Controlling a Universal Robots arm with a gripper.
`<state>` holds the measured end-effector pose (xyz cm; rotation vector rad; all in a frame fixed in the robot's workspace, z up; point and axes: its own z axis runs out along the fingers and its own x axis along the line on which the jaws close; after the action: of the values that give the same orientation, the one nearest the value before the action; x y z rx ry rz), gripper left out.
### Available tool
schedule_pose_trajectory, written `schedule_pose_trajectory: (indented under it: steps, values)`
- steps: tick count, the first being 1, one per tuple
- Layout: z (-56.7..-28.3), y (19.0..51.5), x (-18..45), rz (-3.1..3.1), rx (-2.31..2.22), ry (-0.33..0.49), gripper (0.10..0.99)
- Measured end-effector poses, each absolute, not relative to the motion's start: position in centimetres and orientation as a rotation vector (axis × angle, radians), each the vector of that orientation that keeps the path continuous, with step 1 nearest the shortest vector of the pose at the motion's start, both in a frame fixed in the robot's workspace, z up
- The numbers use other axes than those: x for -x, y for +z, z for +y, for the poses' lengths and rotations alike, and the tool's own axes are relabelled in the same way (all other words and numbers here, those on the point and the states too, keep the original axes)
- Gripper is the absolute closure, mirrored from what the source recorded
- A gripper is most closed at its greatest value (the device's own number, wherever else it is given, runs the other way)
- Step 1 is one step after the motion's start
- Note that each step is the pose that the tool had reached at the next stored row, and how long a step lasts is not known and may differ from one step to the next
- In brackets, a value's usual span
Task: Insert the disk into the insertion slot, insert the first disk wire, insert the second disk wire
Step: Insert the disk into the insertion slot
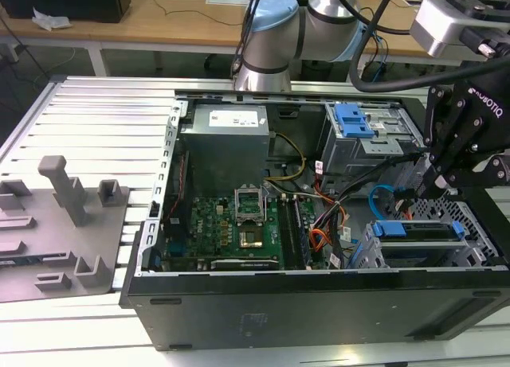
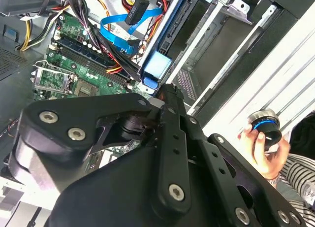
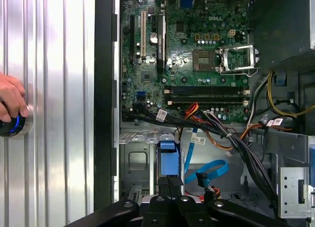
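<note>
Gripper [image 3: 170, 182] shut, empty, its tips just at the blue carrier end of disk [image 1: 418, 229], which sits in slot [image 1: 367, 254], long axis along slot, directly beyond tips.

The exterior view looks down obliquely on the open computer case [image 1: 319, 303] on the table [image 1: 96, 112]. Past the gripper [image 3: 170, 180], the first wrist view faces straight down and the second slantwise; both closely share the motherboard [image 3: 187, 54].
</note>
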<state>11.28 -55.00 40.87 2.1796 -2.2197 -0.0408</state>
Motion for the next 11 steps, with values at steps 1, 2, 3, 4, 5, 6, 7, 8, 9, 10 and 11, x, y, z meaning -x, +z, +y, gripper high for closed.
schedule_pose_trajectory:
  steps: [1,2,3,4,5,6,7,8,9,10,11]
  values:
    - [-55.00,40.87,-11.29,-2.220,-2.180,-0.041,0.980]
    - [-55.00,40.87,-11.29,-2.220,-2.180,-0.041,0.980]
    - [-55.00,40.86,-11.29,-2.220,-2.180,-0.041,0.980]
    - [-55.00,40.83,-11.31,-2.220,-2.180,-0.041,0.980]
    - [-55.00,40.75,-11.32,-2.220,-2.180,-0.041,0.980]
    - [-55.00,40.66,-11.33,-2.220,-2.180,-0.041,0.980]
    - [-55.00,40.52,-11.33,-2.220,-2.180,-0.041,0.980]
    - [-55.00,40.43,-11.33,-2.220,-2.180,-0.041,0.980]
    - [-55.00,40.36,-11.33,-2.220,-2.180,-0.041,0.980]
    - [-55.00,40.26,-11.33,-2.220,-2.180,-0.041,0.980]
    - [-55.00,40.19,-11.33,-2.220,-2.180,-0.041,0.980]
